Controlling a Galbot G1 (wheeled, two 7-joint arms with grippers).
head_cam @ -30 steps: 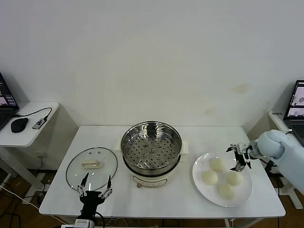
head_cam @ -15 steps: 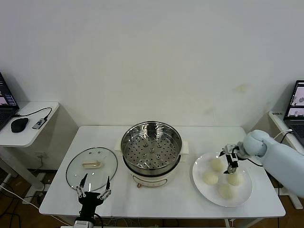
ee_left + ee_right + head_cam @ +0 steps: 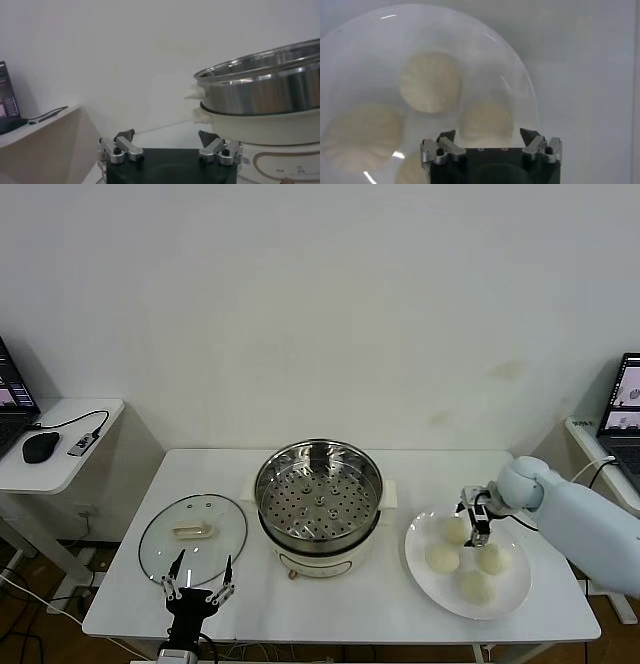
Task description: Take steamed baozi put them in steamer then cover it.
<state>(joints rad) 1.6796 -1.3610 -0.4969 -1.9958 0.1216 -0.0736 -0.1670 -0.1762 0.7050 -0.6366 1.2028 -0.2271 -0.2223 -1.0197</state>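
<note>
A white rectangular table [image 3: 340, 604] is set against a plain white wall [image 3: 320, 314]. A smaller white side table [image 3: 60, 449] is seen to the far left, on which a black mouse [image 3: 41, 447] and the edge of a laptop [image 3: 10, 399] are placed; part of another laptop screen [image 3: 625, 399] is seen at the far right.

At the middle of the table the steamer [image 3: 318, 504] is placed: a round pot of shiny steel on a cream-white base, its perforated tray left uncovered and bare. To its left the cover [image 3: 193, 531] is laid flat on the table, a round disc of clear glass with a metal rim and a cream oblong handle at its centre. To the right of the steamer a flat, glossy white plate [image 3: 424, 569] is seen, and on it the four steamed baozi [image 3: 443, 559] are gathered close together, smooth, round and cream-white.

The right gripper [image 3: 473, 521] is held low over the far side of the plate, just above the farthest bun. In the right wrist view its fingers [image 3: 443, 142] are seen spread apart, with the buns below and nothing between them; whether a bun is touched cannot be told.

The left gripper [image 3: 199, 581] is parked at the near left edge of the table, just in front of the cover, with its fingers [image 3: 124, 142] wide apart and nothing held.
</note>
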